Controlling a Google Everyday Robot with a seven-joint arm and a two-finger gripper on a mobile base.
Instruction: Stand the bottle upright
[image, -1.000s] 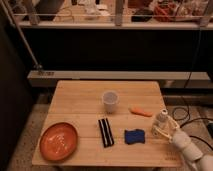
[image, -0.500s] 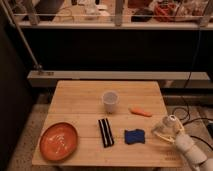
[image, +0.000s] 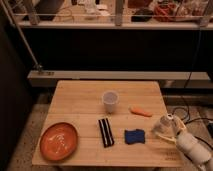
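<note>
Where the table (image: 80, 105) ends, the hand (image: 166, 131) around the bottle (image: 164, 123).

Wooden table (image: 85, 100), translucent plastic cup (image: 110, 101)

One bottle (image: 166, 123) at the gripper (image: 164, 131), one cup (image: 110, 101), one plate (image: 59, 141), one carrot (image: 140, 112), one sponge (image: 134, 136).

The robot's pale two-finger gripper (image: 162, 131) stayed at the wooden table's right side, close to its near right corner. The small whitish-translucent bottle with a round white cap (image: 165, 123) stayed with it, tilting over.
</note>
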